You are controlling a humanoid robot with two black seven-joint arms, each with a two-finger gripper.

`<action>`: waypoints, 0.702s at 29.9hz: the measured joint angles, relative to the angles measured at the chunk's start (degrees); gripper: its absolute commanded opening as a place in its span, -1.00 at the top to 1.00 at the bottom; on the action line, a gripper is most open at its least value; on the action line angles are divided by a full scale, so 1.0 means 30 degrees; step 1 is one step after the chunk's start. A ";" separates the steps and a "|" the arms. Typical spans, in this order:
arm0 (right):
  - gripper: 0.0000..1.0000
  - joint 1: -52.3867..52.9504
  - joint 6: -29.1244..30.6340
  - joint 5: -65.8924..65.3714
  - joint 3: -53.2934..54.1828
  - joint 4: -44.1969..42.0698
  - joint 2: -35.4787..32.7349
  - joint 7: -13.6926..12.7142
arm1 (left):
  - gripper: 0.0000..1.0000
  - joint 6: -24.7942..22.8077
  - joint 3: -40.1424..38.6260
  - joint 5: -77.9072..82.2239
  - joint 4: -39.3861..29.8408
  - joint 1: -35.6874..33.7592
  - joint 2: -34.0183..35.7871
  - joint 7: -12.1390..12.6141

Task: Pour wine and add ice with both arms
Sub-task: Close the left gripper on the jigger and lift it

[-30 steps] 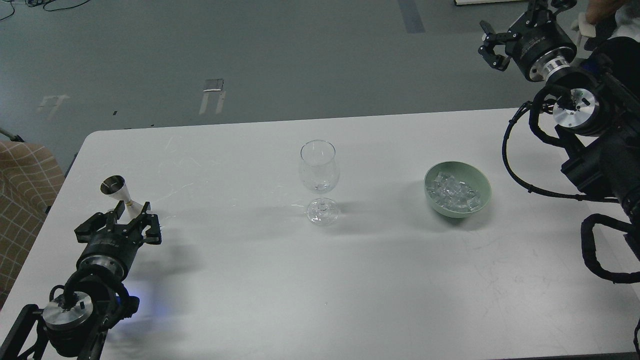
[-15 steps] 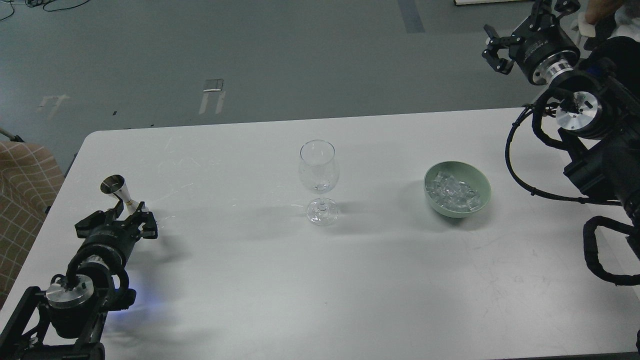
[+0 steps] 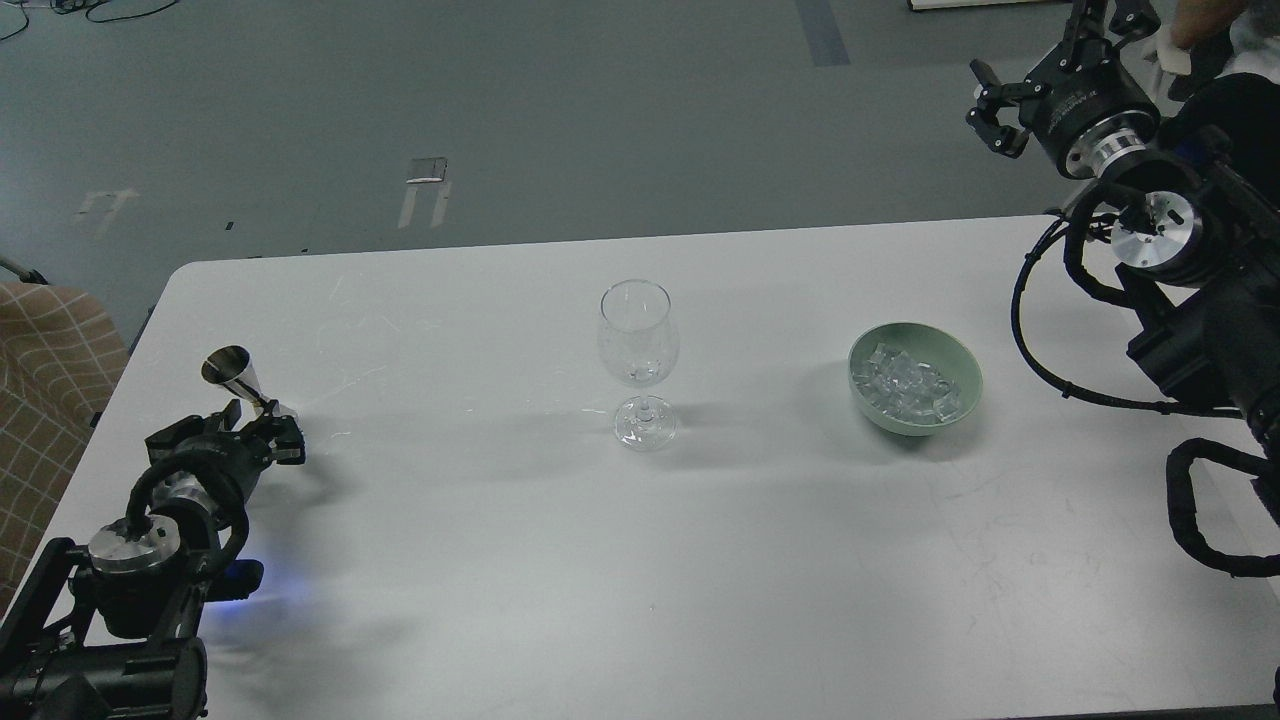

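Observation:
A clear wine glass (image 3: 638,345) stands upright in the middle of the white table (image 3: 560,560); I see no liquid in it. A green bowl (image 3: 960,372) to its right holds the ice (image 3: 908,386), several small clear cubes. A small metal jigger (image 3: 232,371) stands tilted at the table's left; any wine in it does not show. My left gripper (image 3: 256,426) is low on the table with its fingers apart around the jigger's lower part. My right gripper (image 3: 1045,55) is open and empty, raised high beyond the table's far right corner.
My right arm (image 3: 1200,300) with its looped black cables fills the right edge over the table. A checked brown seat (image 3: 45,400) stands off the table's left edge. Grey floor lies beyond the far edge.
My left arm has moved forward and down, with the gripper still at the jigger. My right gripper has sunk and swung a little to the right. Glass and bowl have not moved.

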 measured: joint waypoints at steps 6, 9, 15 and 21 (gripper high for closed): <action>-1.00 -0.0014 -0.0023 0.0001 0.0001 -0.0016 -0.0201 0.0001 | 0.22 -0.0028 -0.0002 -0.0026 0.0171 -0.0465 -0.0033 0.0053; -1.00 -0.0015 -0.0025 0.0014 0.0001 -0.0015 -0.0339 0.0001 | 0.22 -0.0029 0.0000 -0.0026 0.0679 -0.0977 -0.0042 0.0053; -1.00 -0.0016 -0.0025 0.0024 0.0000 -0.0004 -0.0505 -0.0002 | 0.23 -0.0056 0.0000 -0.0026 0.1734 -0.1891 -0.0004 0.0294; -1.00 -0.0046 -0.0025 0.0011 0.0000 0.0005 -0.0516 -0.0025 | 0.42 -0.0061 0.0002 -0.0025 0.1983 -0.2163 0.0004 0.0341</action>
